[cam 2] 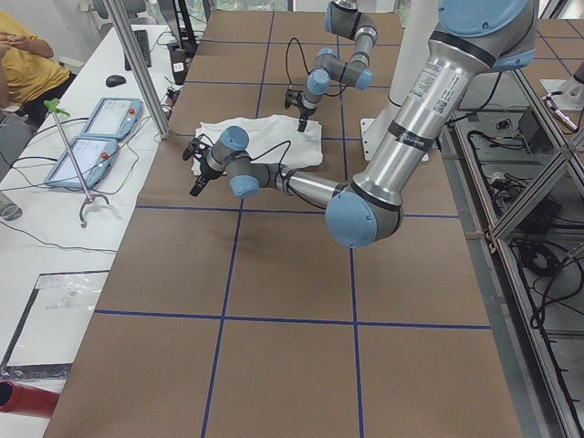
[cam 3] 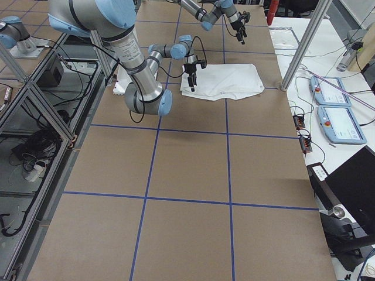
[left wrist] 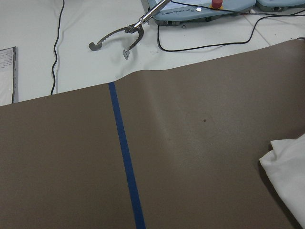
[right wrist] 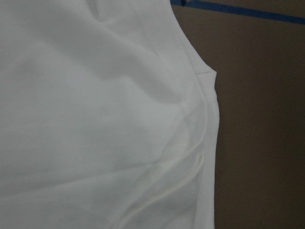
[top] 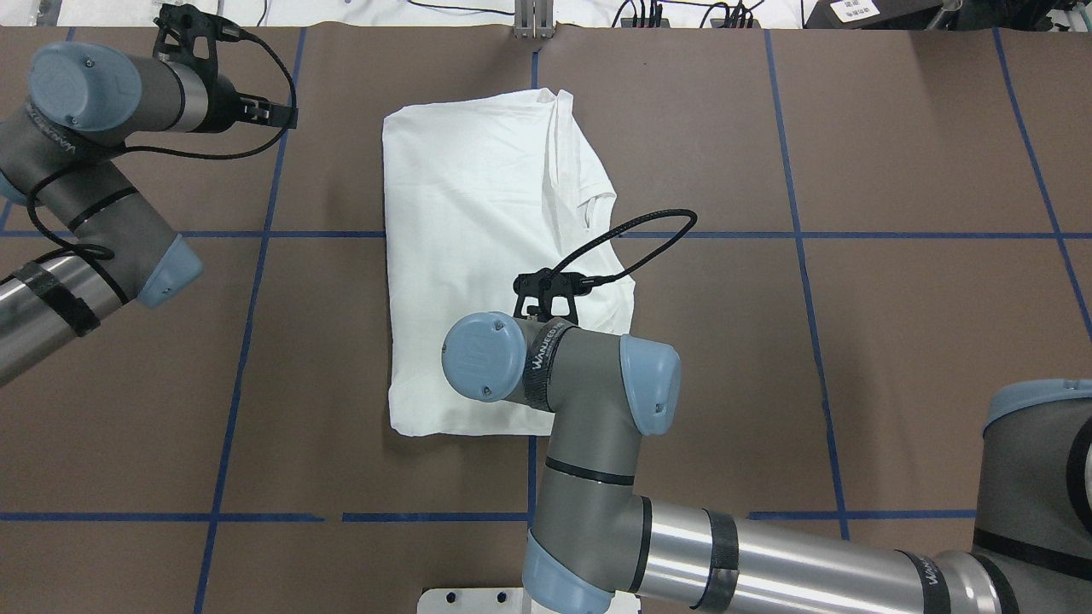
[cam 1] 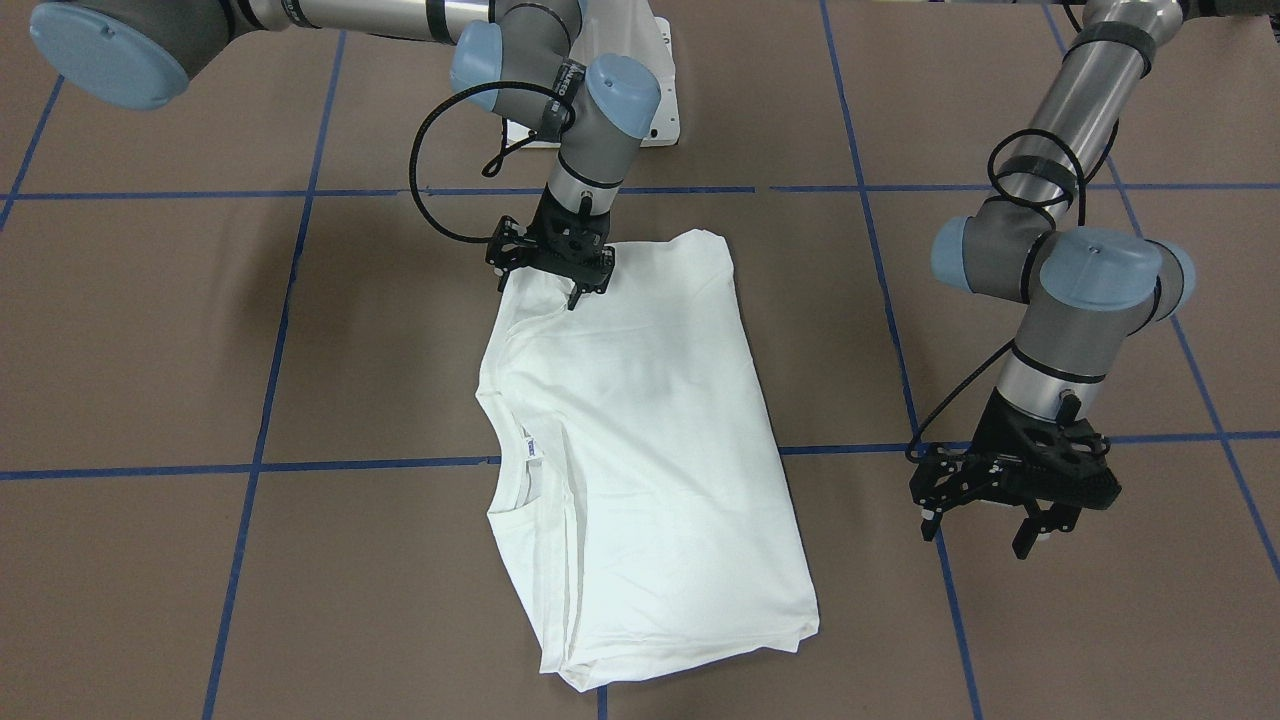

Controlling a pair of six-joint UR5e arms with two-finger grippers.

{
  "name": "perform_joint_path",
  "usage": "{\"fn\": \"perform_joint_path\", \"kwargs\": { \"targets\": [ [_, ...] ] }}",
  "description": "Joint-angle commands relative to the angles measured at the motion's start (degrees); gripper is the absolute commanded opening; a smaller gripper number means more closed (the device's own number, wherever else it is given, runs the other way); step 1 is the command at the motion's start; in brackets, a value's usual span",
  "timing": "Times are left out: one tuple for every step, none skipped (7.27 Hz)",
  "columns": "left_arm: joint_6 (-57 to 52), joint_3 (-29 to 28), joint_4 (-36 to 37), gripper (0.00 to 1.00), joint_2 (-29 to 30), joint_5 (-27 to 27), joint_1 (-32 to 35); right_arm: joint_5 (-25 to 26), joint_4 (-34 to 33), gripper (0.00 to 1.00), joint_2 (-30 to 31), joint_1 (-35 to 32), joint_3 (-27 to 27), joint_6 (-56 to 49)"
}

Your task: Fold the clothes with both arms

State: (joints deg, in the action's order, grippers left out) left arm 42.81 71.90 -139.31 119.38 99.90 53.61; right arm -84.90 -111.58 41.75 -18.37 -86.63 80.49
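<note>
Seeing the shirt (cam 1: 640,430) folded into a plain white slab in the middle of the table (cam 1: 150,350). I can't read its neck label (cam 1: 533,447), too small. Right gripper (cam 1: 540,285) sits over the base-side corner, fingers spread. Left gripper (cam 1: 980,530) is off to the side, fingers apart, empty. White stand (cam 1: 660,110) sits behind the shirt.

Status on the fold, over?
Left gripper open, clear of shirt. Right gripper open, down on shirt's robot-side corner. Shirt folded, flat. Nothing blocking.

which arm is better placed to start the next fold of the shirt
Right, probably: the right hand is at a corner of the shirt, while the left hand hangs over bare table, apart from it.
</note>
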Motion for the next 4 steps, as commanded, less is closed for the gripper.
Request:
{"fn": "perform_joint_path", "kwargs": {
  "targets": [
    [0.0, 0.09, 0.0, 1.0, -0.02, -0.06, 0.0, -0.09, -7.29, 1.0, 0.0, 0.09, -1.25, -0.94],
    [0.0, 0.09, 0.0, 1.0, -0.02, 0.03, 0.0, -0.17, -9.85, 1.0, 1.13, 0.01, -2.65, -1.39],
    [0.0, 0.09, 0.0, 1.0, -0.11, -0.06, 0.0, -0.09, -12.06, 1.0, 3.14, 0.0, -5.28, -1.91],
    [0.0, 0.09, 0.0, 1.0, -0.11, 0.03, 0.0, 0.17, -12.6, 1.0, 6.55, 0.18, -9.83, -1.92]
  ]
}}
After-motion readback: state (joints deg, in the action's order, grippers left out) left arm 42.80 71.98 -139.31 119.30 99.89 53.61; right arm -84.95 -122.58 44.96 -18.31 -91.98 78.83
